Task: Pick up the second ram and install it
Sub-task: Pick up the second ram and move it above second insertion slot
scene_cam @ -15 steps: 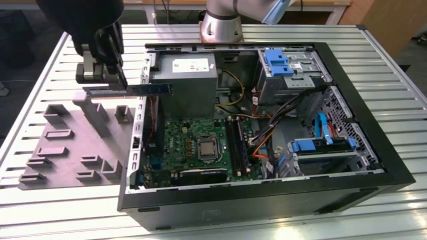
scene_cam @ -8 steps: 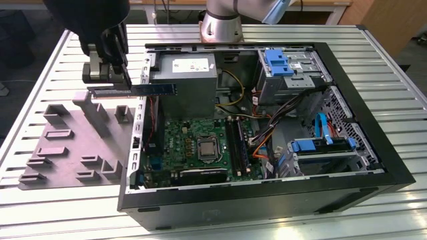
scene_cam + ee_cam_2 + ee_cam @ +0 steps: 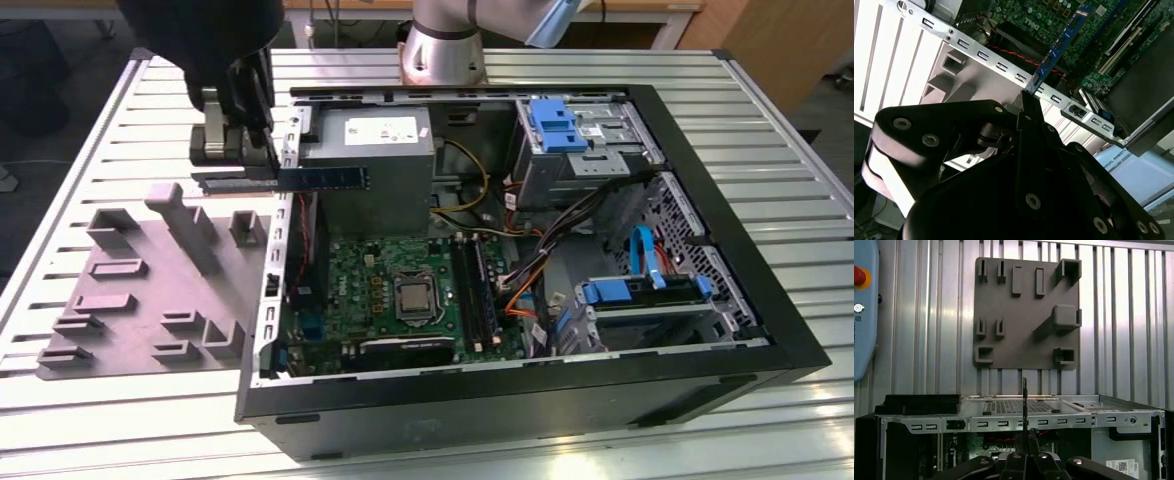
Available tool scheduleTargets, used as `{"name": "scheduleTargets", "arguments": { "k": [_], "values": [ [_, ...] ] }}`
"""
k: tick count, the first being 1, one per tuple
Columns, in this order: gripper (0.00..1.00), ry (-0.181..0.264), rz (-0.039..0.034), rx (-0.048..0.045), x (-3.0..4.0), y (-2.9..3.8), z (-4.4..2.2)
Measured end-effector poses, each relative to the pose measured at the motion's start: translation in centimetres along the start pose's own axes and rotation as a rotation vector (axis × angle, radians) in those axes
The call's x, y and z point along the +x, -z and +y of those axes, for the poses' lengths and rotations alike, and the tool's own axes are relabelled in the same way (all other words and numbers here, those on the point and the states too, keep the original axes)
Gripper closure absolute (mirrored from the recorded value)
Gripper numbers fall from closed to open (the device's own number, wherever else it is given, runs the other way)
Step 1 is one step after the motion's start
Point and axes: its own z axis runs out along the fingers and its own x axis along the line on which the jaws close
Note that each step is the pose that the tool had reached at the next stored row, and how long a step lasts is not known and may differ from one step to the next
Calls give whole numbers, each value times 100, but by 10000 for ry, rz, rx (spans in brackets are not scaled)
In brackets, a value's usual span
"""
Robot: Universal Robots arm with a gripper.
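One second ram (image 3: 324, 178), clamped near its middle in the closed tool (image 3: 267, 162), hangs over the rim of one open computer case (image 3: 534, 410), beside one grey tray (image 3: 167, 290).

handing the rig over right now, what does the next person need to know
Pincer: shut on the second ram, gripping it near the middle. The stick juts out level over the wall of the open case, beside the power supply.
Done: the ram is picked up and clear of the grey holder tray, which lies on the table at the exterior view's left of the case.
Left: the ram is not yet seated. It is held above the motherboard.
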Motion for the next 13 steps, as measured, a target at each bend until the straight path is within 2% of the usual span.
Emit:
{"name": "scheduleTargets", "arguments": {
  "k": [13],
  "values": [
    [89,1,1,-1,-2,9,-187]
  ]
}}
